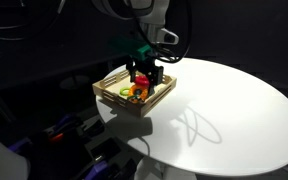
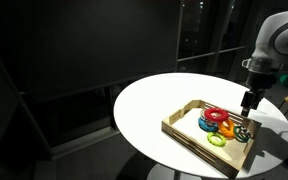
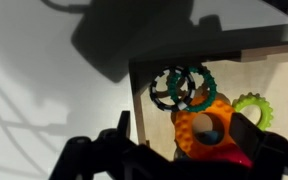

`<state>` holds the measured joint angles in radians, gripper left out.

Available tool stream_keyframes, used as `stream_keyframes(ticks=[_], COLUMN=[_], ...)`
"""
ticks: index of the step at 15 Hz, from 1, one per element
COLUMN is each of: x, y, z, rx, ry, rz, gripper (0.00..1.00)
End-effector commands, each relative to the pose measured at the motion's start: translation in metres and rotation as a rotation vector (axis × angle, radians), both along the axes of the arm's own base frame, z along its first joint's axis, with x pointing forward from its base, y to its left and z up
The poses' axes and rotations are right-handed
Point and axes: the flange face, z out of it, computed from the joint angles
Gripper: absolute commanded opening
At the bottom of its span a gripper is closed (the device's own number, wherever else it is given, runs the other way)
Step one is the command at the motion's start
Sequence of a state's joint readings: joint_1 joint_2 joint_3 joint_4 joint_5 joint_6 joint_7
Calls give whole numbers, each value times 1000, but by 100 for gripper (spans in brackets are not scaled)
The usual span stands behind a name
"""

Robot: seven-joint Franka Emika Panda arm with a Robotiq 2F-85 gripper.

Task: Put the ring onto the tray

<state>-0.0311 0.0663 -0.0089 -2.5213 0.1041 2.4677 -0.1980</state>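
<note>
The light-wood tray [image 1: 119, 98] [image 2: 184, 128] sits at the edge of a round white table. In the wrist view the small dark ring with pale flecks [image 3: 167, 88] lies inside the tray [image 3: 136, 100], near its corner, overlapping a teal ring [image 3: 202, 84]. My gripper [image 3: 181, 140] is open and hovers just above the tray's pile of rings, with an orange ring [image 3: 209, 125] below and between its fingers. It also shows over the tray in both exterior views [image 1: 144, 72] [image 2: 248, 100]. The dark ring is hard to make out in the first exterior view but visible in the second.
A light green ring [image 3: 252, 108] and a red piece [image 3: 236, 158] also lie in the tray. The white table [image 1: 234, 100] [image 2: 154, 100] spreads beyond the tray. The surroundings are dark, with cables and equipment below the table edge [image 1: 74, 135].
</note>
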Motion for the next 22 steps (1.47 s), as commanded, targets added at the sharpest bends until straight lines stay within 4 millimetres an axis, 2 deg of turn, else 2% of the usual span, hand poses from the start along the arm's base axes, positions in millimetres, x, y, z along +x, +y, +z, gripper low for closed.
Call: stream_keyframes(ticks=[1,8,17,20,21,22], x=[0,-12,-43,-49,-39,-41], y=[-20,-52,-74,-79,-76,-76], z=[23,74,147,159,151,155], rx=[-29,-127,-88,-89,-96,-95], ry=[42,37,-38,-62,-52,-58], rz=[-11,-94,-144,-163,-156,-159], gripper=[100,100,100,100,100,100])
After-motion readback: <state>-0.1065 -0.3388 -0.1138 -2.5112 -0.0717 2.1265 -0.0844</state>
